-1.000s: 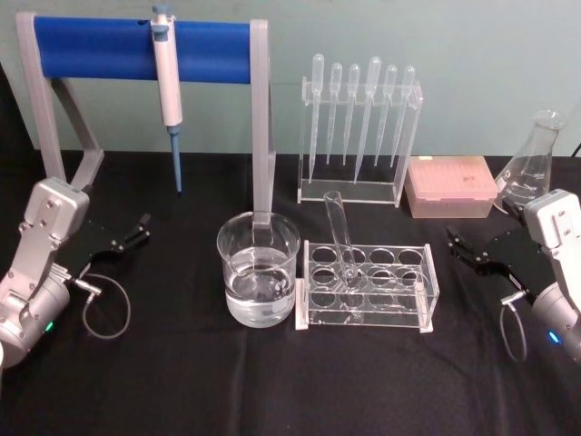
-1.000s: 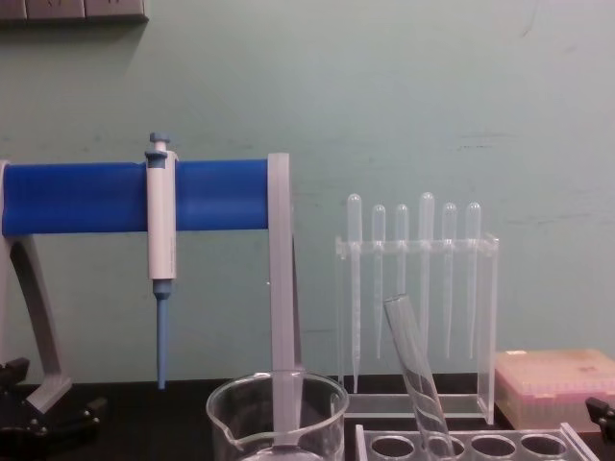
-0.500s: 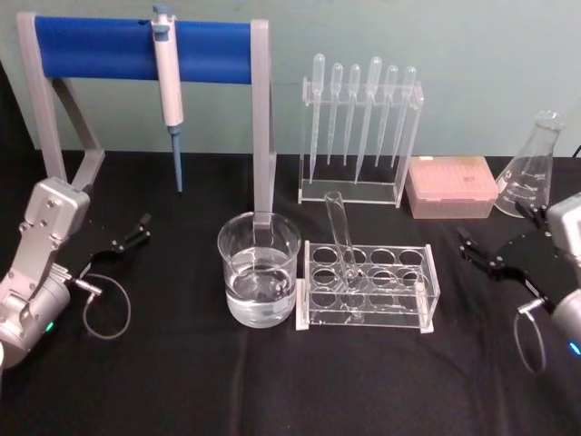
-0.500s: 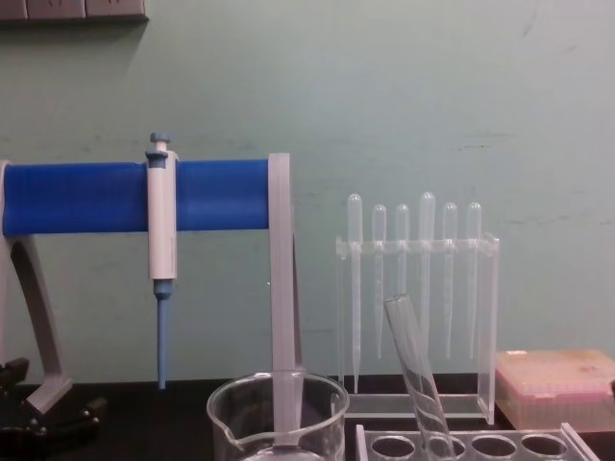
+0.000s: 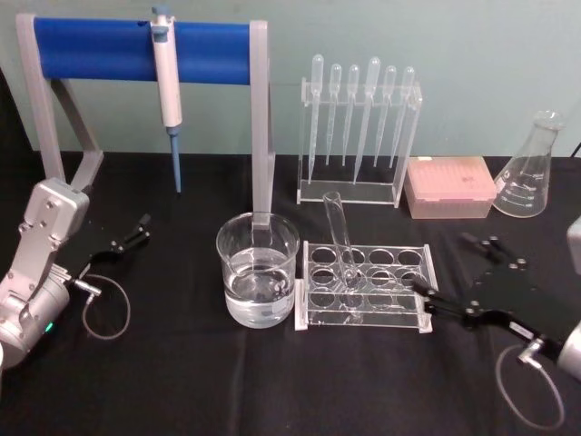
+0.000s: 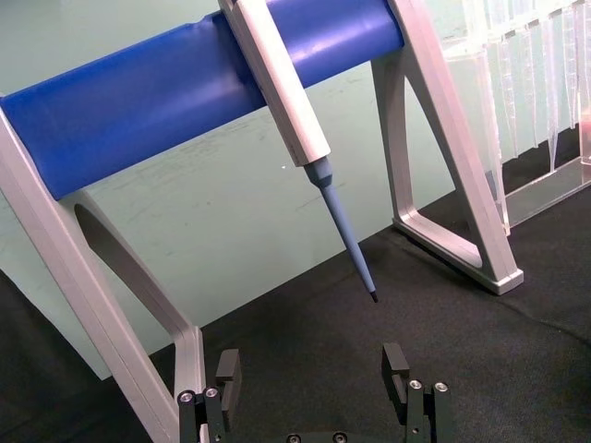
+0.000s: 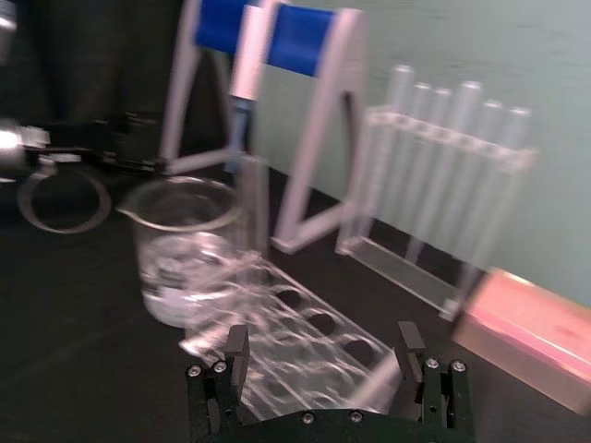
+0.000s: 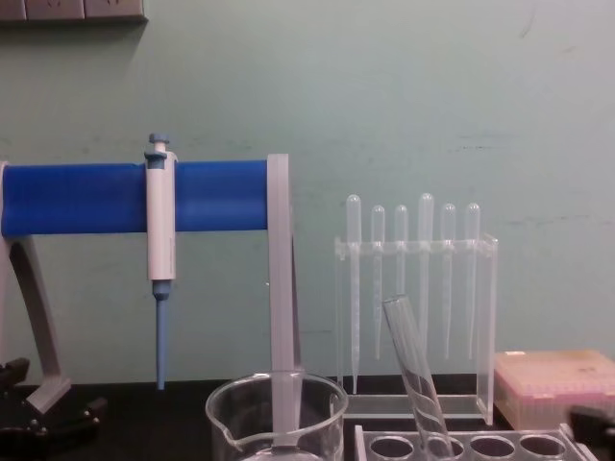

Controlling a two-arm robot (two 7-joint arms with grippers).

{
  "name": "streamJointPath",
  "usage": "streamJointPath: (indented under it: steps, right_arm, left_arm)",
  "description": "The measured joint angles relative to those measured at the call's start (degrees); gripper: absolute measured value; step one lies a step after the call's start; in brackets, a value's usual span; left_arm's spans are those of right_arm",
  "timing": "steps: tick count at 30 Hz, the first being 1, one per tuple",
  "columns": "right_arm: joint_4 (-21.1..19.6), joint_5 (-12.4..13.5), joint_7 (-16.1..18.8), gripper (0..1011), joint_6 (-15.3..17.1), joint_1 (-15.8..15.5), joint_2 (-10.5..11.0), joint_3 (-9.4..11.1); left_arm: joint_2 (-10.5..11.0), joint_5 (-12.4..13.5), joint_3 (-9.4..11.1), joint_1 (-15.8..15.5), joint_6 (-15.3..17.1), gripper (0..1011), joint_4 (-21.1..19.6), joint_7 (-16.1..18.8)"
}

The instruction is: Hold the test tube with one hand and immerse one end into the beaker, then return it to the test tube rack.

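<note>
The smooth glass test tube [image 5: 338,229] leans in the clear, holed rack [image 5: 367,247] beside the wide beaker [image 5: 238,272]. The black right gripper [image 5: 447,270] sits beside the rack with its fingers spread, and the left gripper [image 5: 134,232] is parked with fingers spread too.

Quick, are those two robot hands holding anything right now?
Left gripper: fingers open, empty, at the left by the blue stand.
Right gripper: fingers open, empty, beside the test tube rack.

We saw a clear glass test tube [image 5: 339,234] standing in the clear test tube rack [image 5: 428,272], in a hole in the rack's left half. Its open rim was up and leaning left. Just left of the rack stood the wide beaker [image 5: 228,265], partly filled with clear liquid. The right gripper [image 5: 441,262], fingers spread, was at the rack's right end.
</note>
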Motion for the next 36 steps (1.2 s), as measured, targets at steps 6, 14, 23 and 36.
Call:
streamJointPath:
  steps: [6,14,23,36]
  right_arm:
    - [1.0,-0.6,4.9,1002,3.2,4.9,-2.7,-3.6]
    - [4.5,-4.1,8.4,1002,8.2,12.7,-8.1,-8.2]
    - [8.9,-6.8,9.8,1002,12.2,19.0,-13.2,-10.2]
    - [13.1,-9.4,11.4,1002,15.4,24.1,-16.4,-11.3]
  left_arm:
    - [0.0,0.0,0.0,0.0,0.0,1000,0.0,0.0]
    - [0.0,0.0,0.0,0.0,0.0,1000,0.0,0.0]
    - [0.0,0.0,0.0,0.0,0.0,1000,0.0,0.0]
    - [0.0,0.0,0.0,0.0,0.0,1000,0.0,0.0]
